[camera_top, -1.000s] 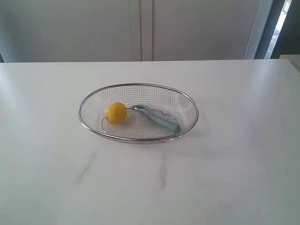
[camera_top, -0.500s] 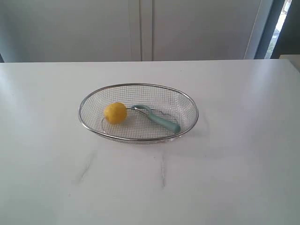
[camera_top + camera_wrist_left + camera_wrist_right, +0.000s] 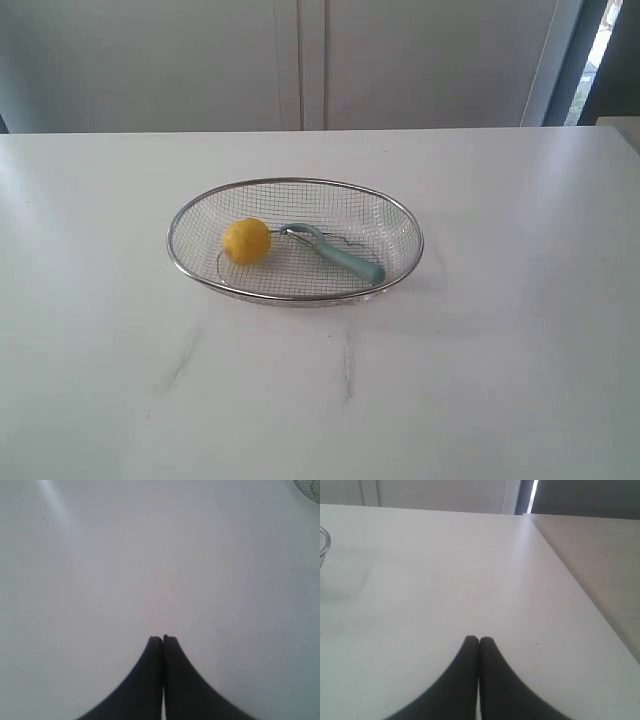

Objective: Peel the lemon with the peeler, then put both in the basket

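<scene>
Both closed tight: left hand point(image 3: 163, 639), right hand point(image 3: 479, 640), apparently low over table point(image 3: 150, 555).

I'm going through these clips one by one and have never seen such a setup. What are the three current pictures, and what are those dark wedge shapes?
This is a robot with two arms, each ending in a two-fingered hand. The wide picture comes from a camera off the arms. It shows a white table with a wire basket holding a yellow lemon and, beside it, a teal-handled peeler. Neither arm shows there. The other two pictures come from cameras on the wrists, looking along the fingers. The dark wedge in one is the left hand, in the other the right hand. Both have their fingers pressed together and hold nothing. A sliver of basket shows at each picture's edge.
</scene>
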Controlling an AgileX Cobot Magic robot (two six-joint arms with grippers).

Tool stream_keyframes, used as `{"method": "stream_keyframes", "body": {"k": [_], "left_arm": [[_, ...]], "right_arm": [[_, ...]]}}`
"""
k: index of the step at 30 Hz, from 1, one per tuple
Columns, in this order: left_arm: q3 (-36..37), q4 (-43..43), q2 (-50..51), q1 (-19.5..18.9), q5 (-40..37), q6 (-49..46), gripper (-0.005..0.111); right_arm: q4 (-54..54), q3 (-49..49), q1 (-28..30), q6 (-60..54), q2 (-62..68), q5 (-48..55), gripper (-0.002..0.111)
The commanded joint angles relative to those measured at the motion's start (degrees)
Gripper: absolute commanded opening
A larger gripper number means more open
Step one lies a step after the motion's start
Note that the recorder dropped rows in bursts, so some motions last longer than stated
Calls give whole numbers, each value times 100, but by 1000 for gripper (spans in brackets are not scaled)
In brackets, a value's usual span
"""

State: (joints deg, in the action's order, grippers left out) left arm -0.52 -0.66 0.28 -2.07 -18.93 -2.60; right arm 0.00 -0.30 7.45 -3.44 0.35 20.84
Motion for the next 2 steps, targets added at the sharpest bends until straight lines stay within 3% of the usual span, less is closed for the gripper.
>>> {"method": "stream_keyframes", "body": {"k": [1, 2], "left_arm": [[52, 66, -28, -24, -17, -19, 0], [52, 66, -28, -24, -17, -19, 0]], "right_arm": [[0, 30, -14, 23, -35, -93, 0], [0, 30, -14, 23, -35, -93, 0]]}}
